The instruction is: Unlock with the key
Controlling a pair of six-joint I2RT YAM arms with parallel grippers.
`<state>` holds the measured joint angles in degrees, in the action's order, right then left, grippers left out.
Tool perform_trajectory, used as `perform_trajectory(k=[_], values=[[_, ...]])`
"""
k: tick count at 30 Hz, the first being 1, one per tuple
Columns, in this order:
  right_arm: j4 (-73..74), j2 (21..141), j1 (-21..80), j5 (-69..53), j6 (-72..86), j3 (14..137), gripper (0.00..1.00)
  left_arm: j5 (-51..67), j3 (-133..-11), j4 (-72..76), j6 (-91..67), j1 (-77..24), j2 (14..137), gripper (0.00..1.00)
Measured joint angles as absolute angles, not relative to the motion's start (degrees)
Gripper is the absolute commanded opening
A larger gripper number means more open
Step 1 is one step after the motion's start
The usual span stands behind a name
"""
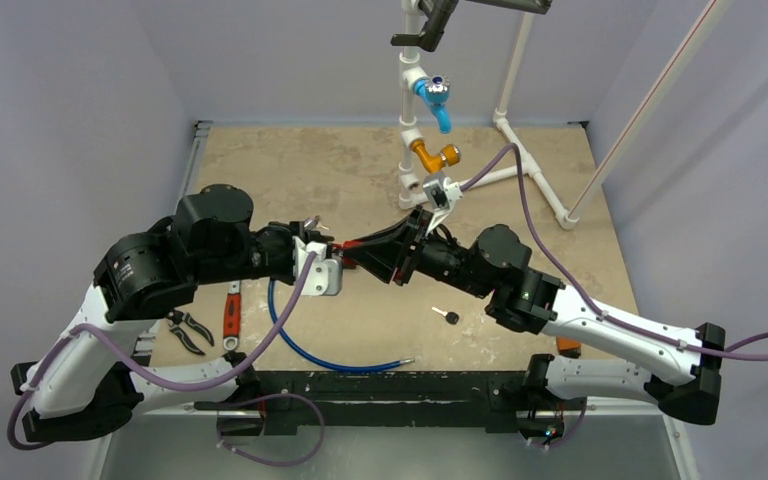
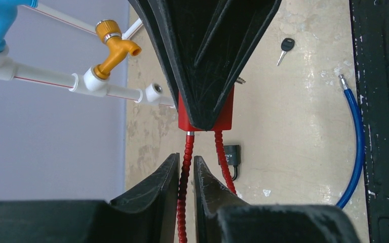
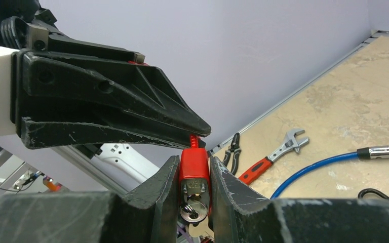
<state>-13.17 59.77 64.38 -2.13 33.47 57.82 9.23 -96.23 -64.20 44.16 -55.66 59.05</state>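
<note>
A red padlock (image 3: 194, 164) with a red ribbed cable shackle (image 2: 185, 152) hangs in the air between my two grippers (image 1: 343, 252). My right gripper (image 3: 193, 161) is shut on the padlock body. A silver key (image 3: 193, 207) sits in the keyhole on the padlock's underside, facing the right wrist camera. My left gripper (image 2: 186, 164) is closing on one leg of the shackle cable just below the padlock body (image 2: 225, 119). In the top view the left gripper (image 1: 332, 250) and right gripper (image 1: 356, 255) meet tip to tip above the table.
A black-headed key (image 1: 447, 316) lies on the table near the right arm. A blue cable (image 1: 330, 355), a red-handled wrench (image 1: 231, 312) and pliers (image 1: 188, 330) lie at the near left. A white pipe stand with blue (image 1: 436, 100) and orange (image 1: 432, 155) taps stands behind.
</note>
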Motion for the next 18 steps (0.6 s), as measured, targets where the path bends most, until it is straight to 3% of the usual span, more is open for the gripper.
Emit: perform_trajectory(k=[3, 5, 18], values=[[-13.4, 59.7, 64.4, -2.2, 33.5, 57.8, 0.0, 8.7, -95.3, -64.1, 44.2, -55.7, 58.5, 0.14], [-13.5, 59.7, 64.4, -2.2, 33.5, 57.8, 0.0, 8.7, -94.7, -64.1, 44.2, -55.7, 58.4, 0.0], [-16.2, 54.0, 64.7, 2.9, 33.5, 53.1, 0.0, 9.4, -92.9, -59.4, 40.1, -55.4, 58.3, 0.0]])
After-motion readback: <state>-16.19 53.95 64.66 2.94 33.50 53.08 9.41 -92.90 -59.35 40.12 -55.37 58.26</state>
